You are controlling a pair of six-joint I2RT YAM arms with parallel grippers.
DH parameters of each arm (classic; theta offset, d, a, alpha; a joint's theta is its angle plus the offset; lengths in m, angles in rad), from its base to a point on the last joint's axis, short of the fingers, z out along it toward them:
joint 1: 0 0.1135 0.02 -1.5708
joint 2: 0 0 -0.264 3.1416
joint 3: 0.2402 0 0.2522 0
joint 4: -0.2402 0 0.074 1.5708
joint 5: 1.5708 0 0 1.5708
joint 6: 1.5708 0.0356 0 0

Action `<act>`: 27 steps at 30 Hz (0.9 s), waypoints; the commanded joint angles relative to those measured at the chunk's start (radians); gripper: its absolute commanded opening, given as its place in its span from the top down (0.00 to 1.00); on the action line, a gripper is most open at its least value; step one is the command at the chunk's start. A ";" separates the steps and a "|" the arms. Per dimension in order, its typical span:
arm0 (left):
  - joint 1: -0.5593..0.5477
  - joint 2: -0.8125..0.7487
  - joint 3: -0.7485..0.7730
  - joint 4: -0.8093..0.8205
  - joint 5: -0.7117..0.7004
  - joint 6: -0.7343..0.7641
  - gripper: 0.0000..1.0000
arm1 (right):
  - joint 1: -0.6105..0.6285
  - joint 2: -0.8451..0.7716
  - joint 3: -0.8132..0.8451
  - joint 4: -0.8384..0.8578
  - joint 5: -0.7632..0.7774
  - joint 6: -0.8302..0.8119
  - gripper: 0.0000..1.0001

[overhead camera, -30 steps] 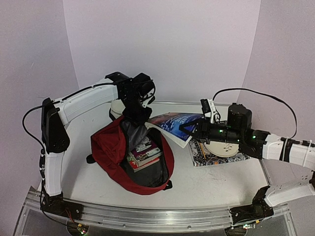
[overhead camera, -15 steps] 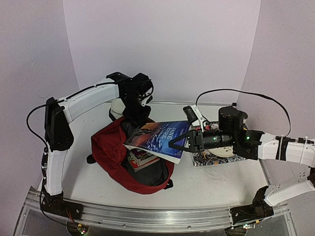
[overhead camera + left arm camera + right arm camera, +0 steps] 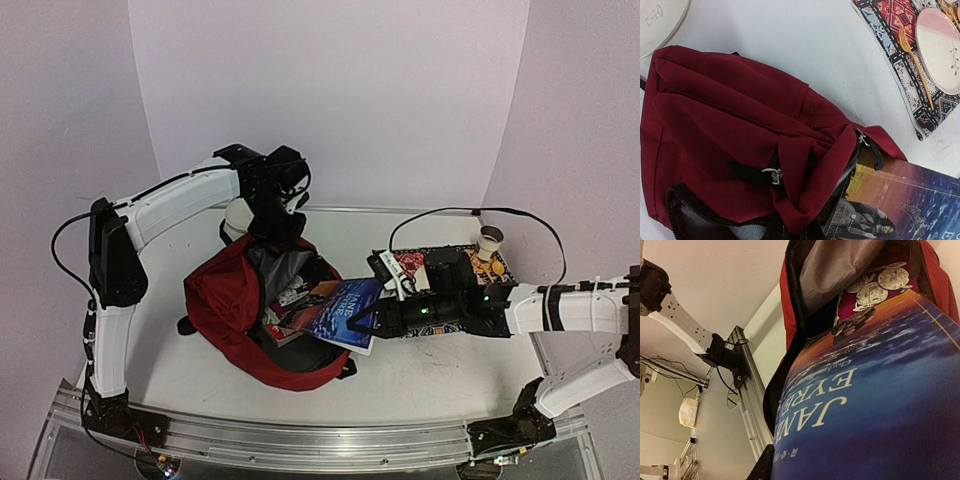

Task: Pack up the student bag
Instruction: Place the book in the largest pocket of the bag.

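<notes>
Since half a second ago the right arm has dropped and reached further left. The glossy blue paperback book (image 3: 345,312) that hung flat over the bag now tilts with its leading end inside the opening.

From above, the student bag (image 3: 215,300), a large dark red soft fabric backpack with black straps, lies on the white table (image 3: 430,370) left of centre, its mouth turned toward the right arm. The left gripper (image 3: 276,236) is pinched closed on the bag's upper rim, lifting the grey lining (image 3: 268,268). The right gripper (image 3: 362,325) is clamped on the book's near edge, jaws only a little apart. Behind that arm lies a patterned rectangular placemat (image 3: 415,265) with a small pale cup (image 3: 489,240) at its far right corner.

The left wrist camera shows the bag's bunched red fabric and a black zip pull with a metal slider (image 3: 771,175). The book's cover pokes in beside the zip. A pink-and-white round plate (image 3: 940,50) and a gold fork (image 3: 917,70) rest on the placemat.

In the right wrist view the cover, titled JANE EYRE, fills the lower right of the frame. Its far end lies over a magenta book with white cartoon figures (image 3: 875,290) inside the bag, under the lining.
</notes>
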 commanded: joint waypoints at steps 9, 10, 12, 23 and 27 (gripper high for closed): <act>0.007 -0.081 0.057 0.025 0.092 -0.023 1.00 | -0.012 0.037 0.060 0.408 -0.006 0.069 1.00; 0.008 -0.081 0.055 0.026 0.087 -0.023 1.00 | -0.012 0.041 0.071 0.420 -0.018 0.079 1.00; 0.008 -0.080 0.050 0.025 0.081 -0.023 1.00 | -0.011 0.040 0.097 0.435 -0.036 0.091 1.00; 0.008 -0.069 0.077 0.022 0.070 -0.020 1.00 | -0.012 0.001 0.138 0.438 -0.038 0.076 1.00; 0.009 -0.074 0.099 0.021 0.080 -0.023 1.00 | -0.012 0.040 0.101 0.439 -0.016 0.060 1.00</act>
